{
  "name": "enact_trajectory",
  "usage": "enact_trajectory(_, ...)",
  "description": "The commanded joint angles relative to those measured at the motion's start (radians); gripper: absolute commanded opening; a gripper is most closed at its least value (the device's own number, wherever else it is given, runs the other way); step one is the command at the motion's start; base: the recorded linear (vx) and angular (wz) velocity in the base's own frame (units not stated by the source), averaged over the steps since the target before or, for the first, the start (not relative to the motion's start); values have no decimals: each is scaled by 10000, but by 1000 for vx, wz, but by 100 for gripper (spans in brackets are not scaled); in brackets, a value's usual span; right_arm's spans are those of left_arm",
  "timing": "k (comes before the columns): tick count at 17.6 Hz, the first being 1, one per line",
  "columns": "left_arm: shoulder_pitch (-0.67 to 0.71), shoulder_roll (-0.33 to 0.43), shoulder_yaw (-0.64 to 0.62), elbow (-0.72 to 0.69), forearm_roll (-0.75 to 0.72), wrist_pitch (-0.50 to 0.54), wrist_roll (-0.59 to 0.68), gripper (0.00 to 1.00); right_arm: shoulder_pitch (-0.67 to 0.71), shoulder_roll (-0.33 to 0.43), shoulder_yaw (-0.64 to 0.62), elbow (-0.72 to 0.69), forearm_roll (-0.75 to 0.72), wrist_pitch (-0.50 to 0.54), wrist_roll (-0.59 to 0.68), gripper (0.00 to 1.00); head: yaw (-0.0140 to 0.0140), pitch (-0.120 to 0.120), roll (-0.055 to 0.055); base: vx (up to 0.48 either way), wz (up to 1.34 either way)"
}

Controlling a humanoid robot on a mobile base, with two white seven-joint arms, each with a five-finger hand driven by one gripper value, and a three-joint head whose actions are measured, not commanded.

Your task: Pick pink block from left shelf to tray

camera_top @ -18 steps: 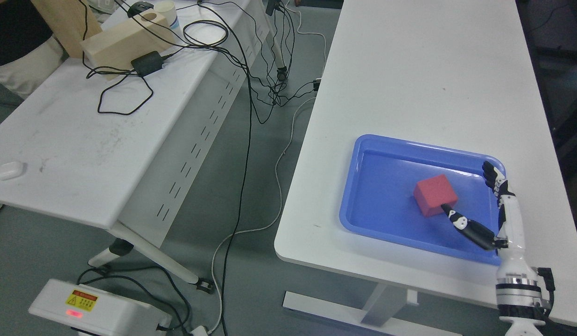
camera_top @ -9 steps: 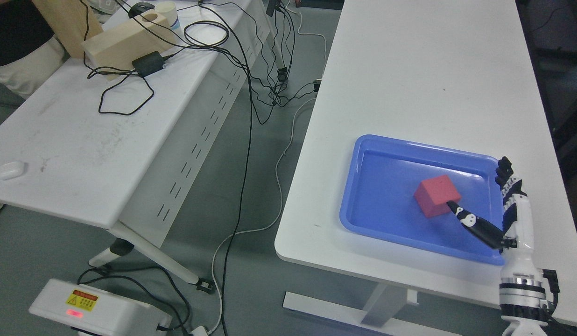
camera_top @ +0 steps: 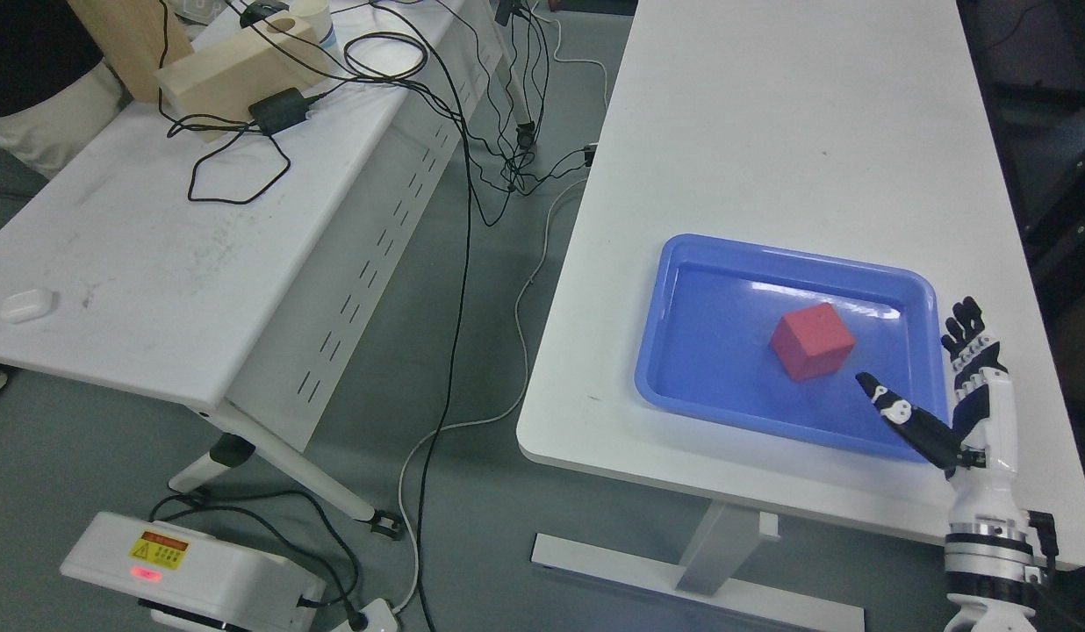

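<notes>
The pink-red block (camera_top: pixel 812 341) lies inside the blue tray (camera_top: pixel 683 386) on the white table at the right. My right hand (camera_top: pixel 933 373) is at the tray's right front corner, open, fingers spread and holding nothing. Its thumb points toward the block with a gap between them. Its other fingers (camera_top: pixel 967 329) stand over the table just past the tray's right rim. The left arm does not show.
A second white table (camera_top: pixel 139 290) stands at the left with a wooden block (camera_top: pixel 235 66), a black power adapter (camera_top: pixel 277 110), cables and a small white case (camera_top: pixel 27 305). Cables run over the floor between the tables. A white box (camera_top: pixel 191 575) with a warning label sits at the lower left.
My right hand has drawn back slightly to the right, its thumb now clear of the block but still over the tray. The block stays in the tray. The camera has shifted slightly.
</notes>
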Motion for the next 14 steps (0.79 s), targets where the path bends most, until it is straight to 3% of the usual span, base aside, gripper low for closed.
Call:
enact_trajectory(1, 92, 175, 0, 0, -15, 2, 7, 100, 6, -175, -172, 5, -162, 343, 8, 100, 0, 0, 0, -98, -38)
enact_trajectory(14, 92, 175, 0, 0, -15, 2, 7, 100, 6, -175, -341, 35, -361, 389, 8, 100, 0, 0, 0, -122, -31)
